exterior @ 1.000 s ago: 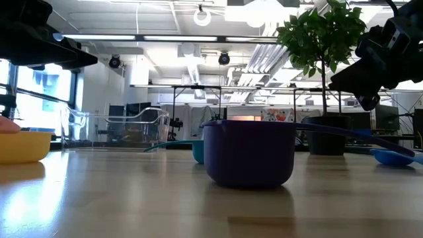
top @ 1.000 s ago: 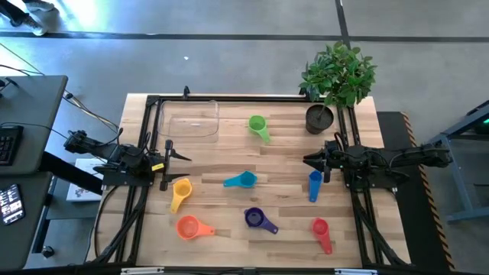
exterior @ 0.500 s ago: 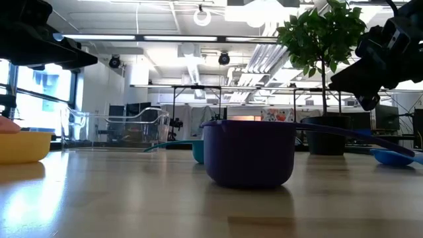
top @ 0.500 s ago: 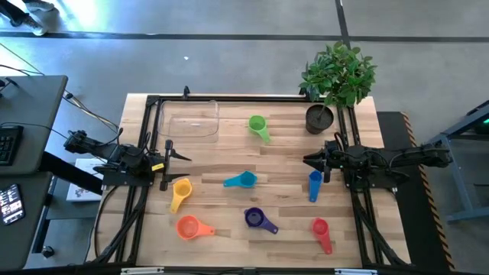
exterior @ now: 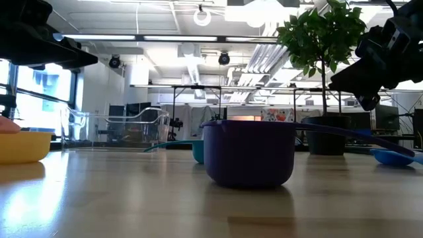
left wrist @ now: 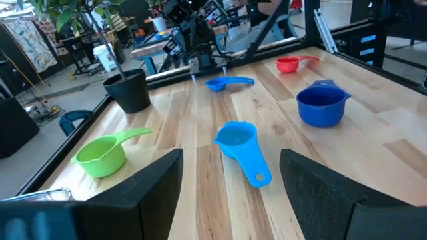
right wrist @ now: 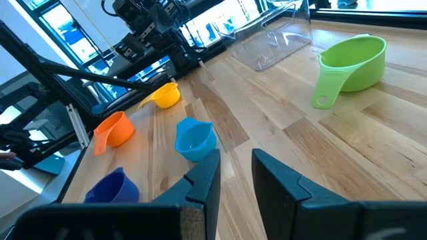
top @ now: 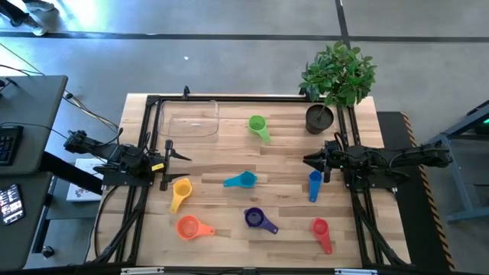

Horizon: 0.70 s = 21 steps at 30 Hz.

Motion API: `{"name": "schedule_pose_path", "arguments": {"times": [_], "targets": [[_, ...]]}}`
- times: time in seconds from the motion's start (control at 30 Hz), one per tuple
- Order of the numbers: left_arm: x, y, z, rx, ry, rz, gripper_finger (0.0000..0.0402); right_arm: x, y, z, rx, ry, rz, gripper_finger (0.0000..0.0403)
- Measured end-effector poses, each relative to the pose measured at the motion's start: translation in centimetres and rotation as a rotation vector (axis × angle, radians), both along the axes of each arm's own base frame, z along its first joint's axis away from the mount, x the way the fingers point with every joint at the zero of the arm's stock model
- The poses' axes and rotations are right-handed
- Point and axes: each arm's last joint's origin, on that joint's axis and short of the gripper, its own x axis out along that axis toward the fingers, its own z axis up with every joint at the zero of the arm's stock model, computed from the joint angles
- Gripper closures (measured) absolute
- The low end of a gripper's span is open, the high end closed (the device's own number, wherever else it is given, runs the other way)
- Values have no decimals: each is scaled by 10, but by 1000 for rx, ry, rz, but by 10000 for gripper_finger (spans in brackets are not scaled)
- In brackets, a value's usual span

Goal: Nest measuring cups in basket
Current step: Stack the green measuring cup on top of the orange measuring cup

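Note:
Several measuring cups rest bottom-down on the wooden table: green (top: 257,126), light blue (top: 242,180), dark blue (top: 315,185), yellow (top: 180,191), orange (top: 189,227), purple (top: 256,218) and red (top: 320,229). The clear basket (top: 189,120) sits at the far left and holds nothing. My left gripper (top: 182,156) hovers at the left edge, between the basket and the yellow cup; its fingers (left wrist: 157,193) stand partly open. My right gripper (top: 309,160) hovers at the right edge, just beyond the dark blue cup; a narrow bare gap shows between its fingers (right wrist: 203,180).
A potted plant in a dark round pot (top: 319,118) stands at the far right corner. A black frame (top: 229,98) runs along the far and side edges of the table. Bare wood lies between the scattered cups.

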Motion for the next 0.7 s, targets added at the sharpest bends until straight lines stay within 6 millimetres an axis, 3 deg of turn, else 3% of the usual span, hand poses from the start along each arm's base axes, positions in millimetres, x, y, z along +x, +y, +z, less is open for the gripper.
{"name": "schedule_pose_path", "arguments": {"times": [0.4,0.7], "targets": [[0,0,0,-52,-2,13,161,0,-2,3,107,-52,-89,324],[0,0,0,-163,-3,32,161,1,-4,23,220,-286,-167,324]]}}
